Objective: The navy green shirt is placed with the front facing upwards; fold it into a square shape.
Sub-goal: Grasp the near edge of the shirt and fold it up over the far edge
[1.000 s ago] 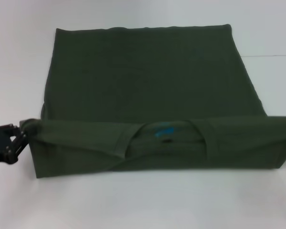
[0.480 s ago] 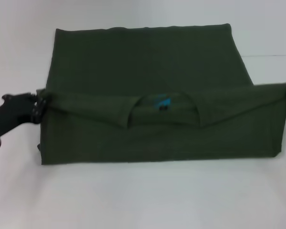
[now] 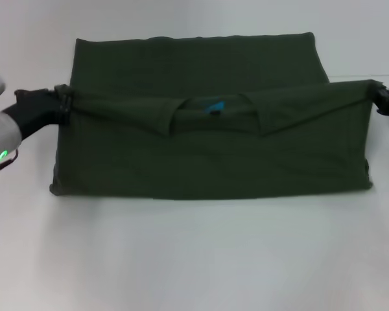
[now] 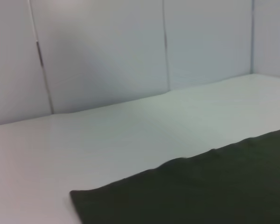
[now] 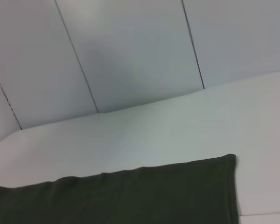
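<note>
The navy green shirt lies on the white table, its collar end doubled over the body. A blue label shows inside the collar at the middle of the raised edge. My left gripper is shut on that edge's left corner. At the right corner, my right gripper is shut on the cloth too. The edge hangs taut between them, a little above the flat far part of the shirt. Both wrist views show only the flat far part of the shirt, the table beyond it and the wall panels.
White table spreads all around the shirt, with a wide strip on the near side. Grey wall panels stand behind the table's far edge. A thin seam line crosses the table at the far right.
Both grippers have carried the collar edge away from me across the shirt. The near fold line has shifted back with it, and less of the flat far part shows.
</note>
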